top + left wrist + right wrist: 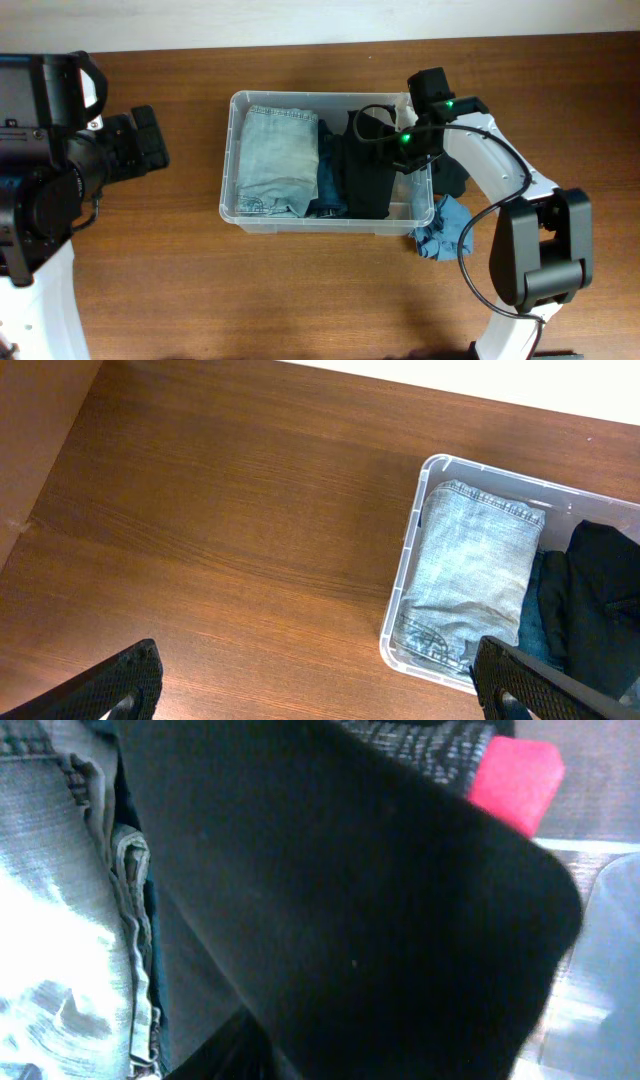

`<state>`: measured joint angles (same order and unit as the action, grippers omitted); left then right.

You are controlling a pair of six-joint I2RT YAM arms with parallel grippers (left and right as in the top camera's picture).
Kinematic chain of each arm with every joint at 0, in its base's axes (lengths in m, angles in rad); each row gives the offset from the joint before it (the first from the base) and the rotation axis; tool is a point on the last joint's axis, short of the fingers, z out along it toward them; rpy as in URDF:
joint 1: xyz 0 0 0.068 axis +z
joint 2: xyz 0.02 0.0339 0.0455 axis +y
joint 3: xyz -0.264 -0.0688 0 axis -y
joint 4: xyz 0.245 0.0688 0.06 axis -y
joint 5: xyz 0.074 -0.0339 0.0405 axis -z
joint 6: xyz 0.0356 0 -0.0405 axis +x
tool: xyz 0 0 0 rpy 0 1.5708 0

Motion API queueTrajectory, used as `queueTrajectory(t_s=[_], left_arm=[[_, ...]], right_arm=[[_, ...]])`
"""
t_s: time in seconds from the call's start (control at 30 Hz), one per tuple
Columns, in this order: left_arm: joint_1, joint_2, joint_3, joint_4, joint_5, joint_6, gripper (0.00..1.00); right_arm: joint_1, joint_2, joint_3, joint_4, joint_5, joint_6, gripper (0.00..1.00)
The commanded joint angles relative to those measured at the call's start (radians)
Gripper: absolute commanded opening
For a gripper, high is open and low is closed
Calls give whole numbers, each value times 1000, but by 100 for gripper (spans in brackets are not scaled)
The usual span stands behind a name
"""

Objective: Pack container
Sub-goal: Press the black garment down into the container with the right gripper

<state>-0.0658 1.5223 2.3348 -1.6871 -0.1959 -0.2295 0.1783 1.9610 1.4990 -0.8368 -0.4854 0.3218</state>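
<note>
1. Container [228,205]: clear plastic bin with rounded corners, standing on the wooden table [300,300] at its middle, long side running left to right in the overhead view. Its left end also shows in the right part of the left wrist view.
2. Light denim garment [270,160]: folded, lying flat in the container's left part and filling it from front wall to back wall.
3. Dark blue denim [328,175]: a narrow strip in the container, between the light denim and the black garment, touching both.
4. Black garment [368,170]: in the container's right part. It fills most of the right wrist view, where a red patch [515,780] shows at the top.
5. Blue cloth [440,232]: crumpled on the table, just outside the container's front right corner.
6. Right gripper [392,135]: over the container's right end, above the black garment. The fingers are hidden, so their state cannot be told.
7. Left gripper [320,685]: fingers spread wide with nothing between them, over bare table, well apart from the container's left side.
</note>
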Motion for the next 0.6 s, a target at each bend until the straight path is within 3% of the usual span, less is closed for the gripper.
queueTrajectory(t_s=[0.0, 0.1, 0.2, 0.4, 0.57], left_arm=[[3, 0, 8, 0, -11, -9, 99], [3, 0, 8, 0, -11, -9, 100], [3, 0, 8, 0, -11, -9, 99], [3, 0, 8, 0, -11, -9, 99], [3, 0, 8, 0, -11, -9, 99]], right_arm=[[6, -10, 60, 5, 4, -88, 47], [6, -34, 119, -11, -61, -135, 61], [6, -69, 187, -35, -53, -135, 66], [5, -119, 307, -158, 109, -115, 67], [26, -118, 303, -211, 102, -116, 29]])
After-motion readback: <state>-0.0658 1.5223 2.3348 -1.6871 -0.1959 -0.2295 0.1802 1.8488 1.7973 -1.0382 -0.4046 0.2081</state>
